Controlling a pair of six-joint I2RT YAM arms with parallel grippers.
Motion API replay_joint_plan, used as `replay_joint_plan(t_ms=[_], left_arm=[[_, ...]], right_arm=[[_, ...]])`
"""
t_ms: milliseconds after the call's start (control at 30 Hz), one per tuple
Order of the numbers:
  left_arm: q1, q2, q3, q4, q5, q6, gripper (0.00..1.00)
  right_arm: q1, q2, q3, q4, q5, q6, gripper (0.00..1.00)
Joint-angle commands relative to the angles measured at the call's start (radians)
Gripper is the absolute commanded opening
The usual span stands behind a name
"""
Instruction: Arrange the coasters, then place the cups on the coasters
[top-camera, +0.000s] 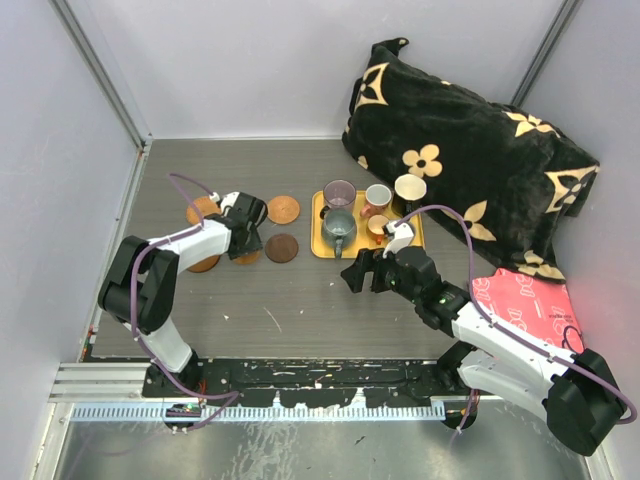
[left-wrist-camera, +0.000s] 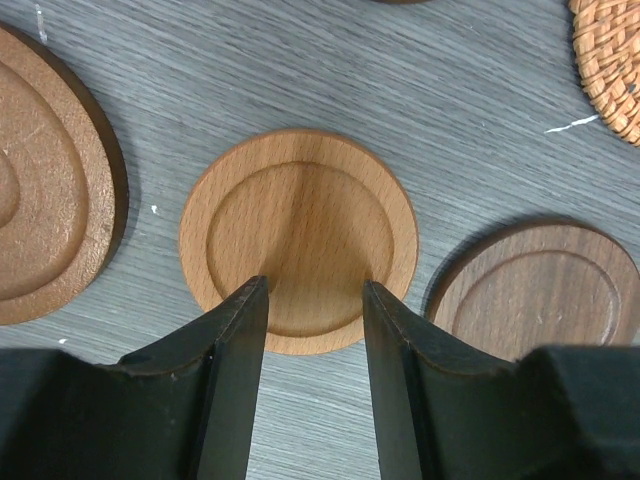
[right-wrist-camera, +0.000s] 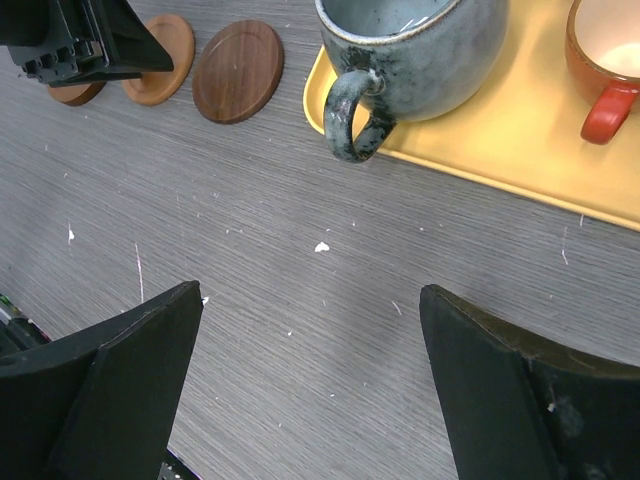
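pale wooden coaster (left-wrist-camera: 298, 215) lies flat beneath our left gripper (left-wrist-camera: 314, 288), its jaws partly apart and empty; our right gripper (right-wrist-camera: 310, 295) gapes wide near the grey-green mug (right-wrist-camera: 440, 75).

No readable text in any view. Red packet (top-camera: 525, 305), lower right of top view: white print, illegible. Black cushion (top-camera: 470, 150), upper right: gold flower motifs only.

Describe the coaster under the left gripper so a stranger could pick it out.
On the table, look left of the yellow tray. The coaster under the left gripper is pale, honey-coloured wood, lighter than the dark walnut coaster beside it.
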Motion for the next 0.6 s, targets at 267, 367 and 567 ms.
replay_joint_plan(t_ms=[267, 367, 567], left_arm=[[-0.018, 0.004, -0.021, -0.030, -0.024, -0.032, 0.45], [-0.019, 0.003, -0.032, -0.040, -0.037, -0.035, 0.45], [-0.009, -0.007, -0.055, -0.051, -0.064, -0.034, 0.45]], right_arm=[[0.011, -0.012, 0.028, 0.046, 0.016, 0.005, 0.95], [0.011, -0.013, 0.027, 0.046, 0.016, 0.005, 0.95], [0.013, -0.014, 0.023, 0.049, 0.016, 0.006, 0.95]])
